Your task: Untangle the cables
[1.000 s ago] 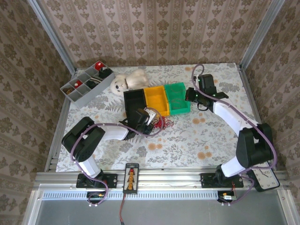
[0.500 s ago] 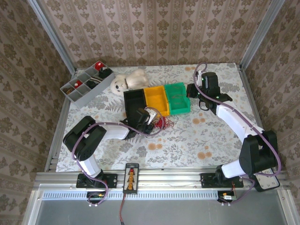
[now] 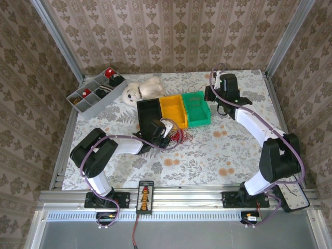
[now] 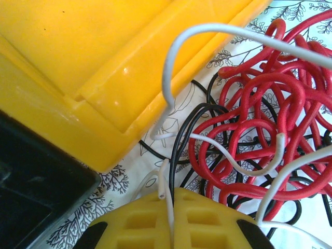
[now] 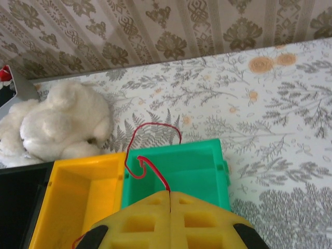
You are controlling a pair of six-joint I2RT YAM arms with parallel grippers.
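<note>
The cables [image 3: 180, 136] lie as a small tangle on the flowered table, just in front of the yellow bin [image 3: 174, 110]. In the left wrist view they are red, black and white loops [image 4: 259, 140] piled together. My left gripper [image 3: 165, 129] is at the tangle's left edge. Its yellow fingers are shut [image 4: 171, 207] on a white wire that rises out of the pile. My right gripper [image 3: 209, 96] hovers over the back of the green bin [image 3: 196, 109]. It is shut [image 5: 170, 194] on a thin red wire [image 5: 151, 124], which arcs above the green bin [image 5: 202, 166].
A black bin [image 3: 150, 113] stands left of the yellow one. A white plush toy [image 3: 141, 89] lies behind the bins. A grey compartment tray [image 3: 96, 92] with small parts sits at the far left. Patterned walls close in the table on three sides.
My right gripper has moved toward the far side of the table, over the back of the green bin, with the red wire in it. The left arm has stayed put.
</note>
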